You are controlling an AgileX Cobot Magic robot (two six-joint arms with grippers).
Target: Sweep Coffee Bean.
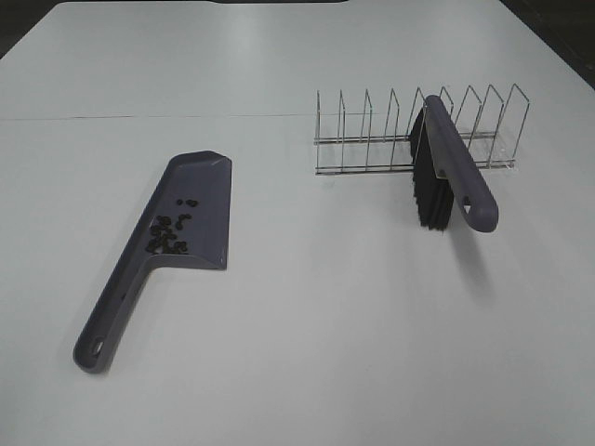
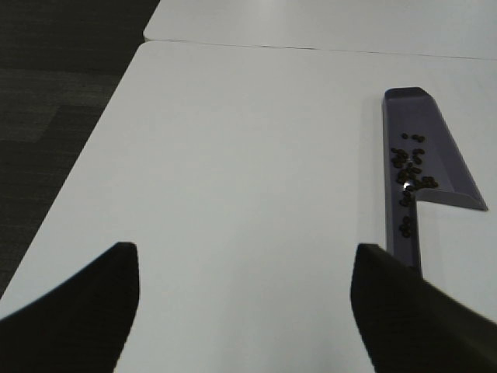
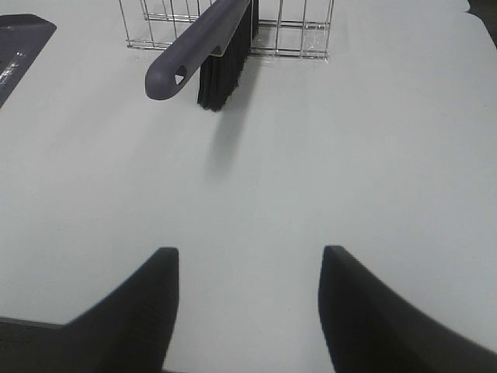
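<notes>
Several dark coffee beans point(image 1: 167, 232) point(image 2: 410, 167) lie in the purple-grey dustpan point(image 1: 200, 186) point(image 2: 423, 116), which rests flat on the white table at the left, its handle toward the front. The brush point(image 1: 456, 167) point(image 3: 202, 47), purple with black bristles, leans in a wire rack point(image 1: 372, 139) point(image 3: 303, 31) at the right. My left gripper point(image 2: 248, 311) is open and empty, hanging back from the dustpan's handle end. The right gripper point(image 3: 248, 311) is open too, well short of the brush handle. Neither arm shows in the exterior high view.
The table edge point(image 2: 101, 132) and dark floor lie beyond the left gripper. A seam point(image 1: 149, 116) runs across the table behind the dustpan. A corner of the dustpan point(image 3: 19, 35) shows in the right wrist view.
</notes>
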